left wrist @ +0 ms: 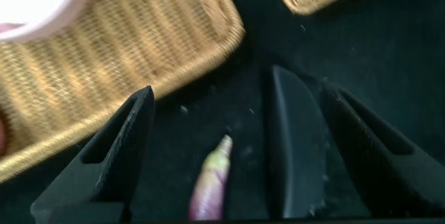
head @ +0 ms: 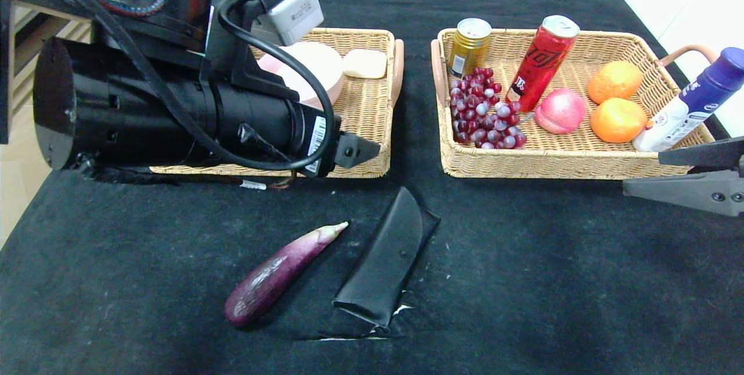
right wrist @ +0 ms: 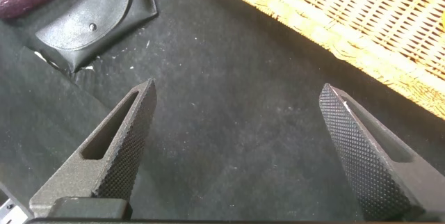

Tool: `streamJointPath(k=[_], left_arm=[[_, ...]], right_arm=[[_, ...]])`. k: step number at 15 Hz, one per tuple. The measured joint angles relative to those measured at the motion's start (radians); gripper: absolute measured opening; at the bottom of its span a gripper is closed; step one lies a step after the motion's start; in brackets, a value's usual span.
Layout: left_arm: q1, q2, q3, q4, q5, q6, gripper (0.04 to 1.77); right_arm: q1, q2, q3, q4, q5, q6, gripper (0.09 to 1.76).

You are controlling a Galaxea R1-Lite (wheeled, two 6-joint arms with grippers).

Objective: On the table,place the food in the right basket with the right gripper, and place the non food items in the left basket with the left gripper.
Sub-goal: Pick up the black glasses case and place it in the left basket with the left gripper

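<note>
Two wicker baskets sat side by side at the back of a table (head: 523, 282) draped in black cloth. Largest in view, the robot's left arm reached across the left basket (head: 372, 131), hiding much of it; its left gripper (left wrist: 240, 154) hung above the cloth just in front of that basket, fingers spread wide and holding nothing. Under it lay the tip of the eggplant and one end of a black case.

The left basket held a pink bowl (head: 317, 67) and a pale soap bar (head: 364, 63). The right basket (head: 558, 160) held a gold can (head: 468, 43), a red can (head: 542, 61) leaning against a bunch of red grapes (head: 483, 113), a pink peach (head: 560, 110), two oranges (head: 615, 80) and a white bottle with a purple cap (head: 689, 104) propped on its right rim.

At the right edge of the head view, the right gripper (right wrist: 240, 147) hovered over bare cloth just in front of the right basket's near corner, fingers wide apart and empty.

On the open cloth near the front lay the black case (head: 383, 259), long and flat, angled away from the robot. Just to its left, close by and apparently not touching, lay the purple eggplant (head: 279, 273), its pale tip pointing toward the baskets.
</note>
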Motion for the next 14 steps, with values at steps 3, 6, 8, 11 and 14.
streamJointPath(k=[3, 6, 8, 11, 14], left_arm=[[-0.045, 0.021, 0.014, 0.029, 0.024, -0.004, 1.70], [-0.062, 0.046, 0.034, 0.026, 0.029, -0.028, 1.71], [-0.079, 0.068, 0.040, 0.030, 0.042, -0.044, 1.71], [-0.099, 0.095, 0.056, 0.029, 0.050, -0.046, 1.71], [-0.118, 0.116, 0.070, 0.029, 0.070, -0.052, 1.71]], right_arm=[[-0.001, 0.000, -0.001, 0.000, 0.000, 0.000, 1.71], [-0.003, 0.000, -0.001, 0.000, 0.000, 0.000, 1.71], [-0.003, 0.000, -0.002, 0.000, 0.000, 0.000, 1.71], [-0.004, 0.000, -0.003, -0.003, 0.000, 0.001, 1.71], [-0.009, 0.000, -0.001, -0.008, 0.001, 0.002, 1.71]])
